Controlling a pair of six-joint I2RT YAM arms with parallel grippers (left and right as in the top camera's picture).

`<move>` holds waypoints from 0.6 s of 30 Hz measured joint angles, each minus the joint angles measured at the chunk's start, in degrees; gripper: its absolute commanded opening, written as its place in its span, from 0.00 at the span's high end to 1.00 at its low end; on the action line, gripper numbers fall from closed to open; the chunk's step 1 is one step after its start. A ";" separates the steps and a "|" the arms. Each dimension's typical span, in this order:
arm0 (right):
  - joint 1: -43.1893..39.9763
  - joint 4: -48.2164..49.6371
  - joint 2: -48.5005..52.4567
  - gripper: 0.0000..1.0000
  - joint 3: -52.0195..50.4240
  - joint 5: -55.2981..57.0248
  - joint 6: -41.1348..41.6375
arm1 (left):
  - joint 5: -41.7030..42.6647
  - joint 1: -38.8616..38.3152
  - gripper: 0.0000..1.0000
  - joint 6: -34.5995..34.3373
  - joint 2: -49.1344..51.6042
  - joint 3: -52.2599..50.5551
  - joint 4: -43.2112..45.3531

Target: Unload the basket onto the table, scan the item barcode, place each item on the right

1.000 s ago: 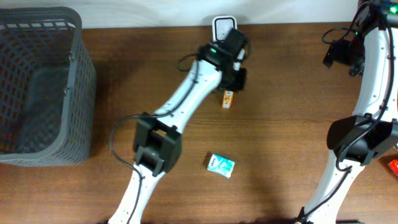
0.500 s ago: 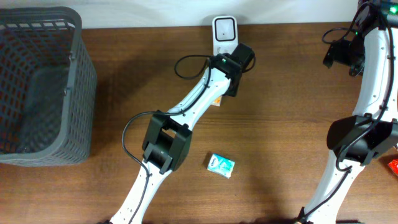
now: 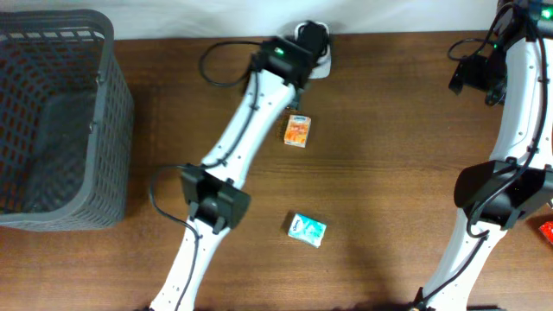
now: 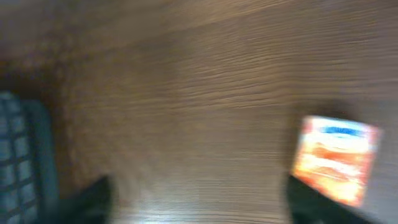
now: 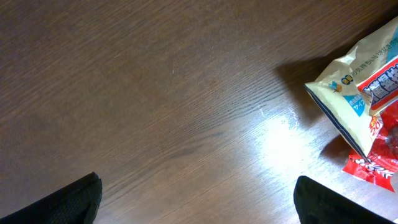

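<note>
Lying flat on the wooden table (image 3: 389,155), the orange packet (image 3: 297,130) rests near the white scanner (image 3: 325,64), on the robot's side of it, with nothing holding it. The left gripper (image 3: 311,36) hangs over the scanner and covers most of it, jaws spread wide and empty. A teal packet (image 3: 306,228) lies farther from the scanner, and the grey basket (image 3: 112,130) is far to its left. The right gripper (image 5: 199,199), off to the scanner's right, also gapes empty.

Left pincer (image 4: 199,202) has opened; orange box (image 3: 297,131) now lies flat.
</note>
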 measured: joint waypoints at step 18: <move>0.09 8.63 0.00 0.02 -0.02 -9.11 0.72 | 5.88 11.08 0.01 0.07 0.02 -0.15 -5.46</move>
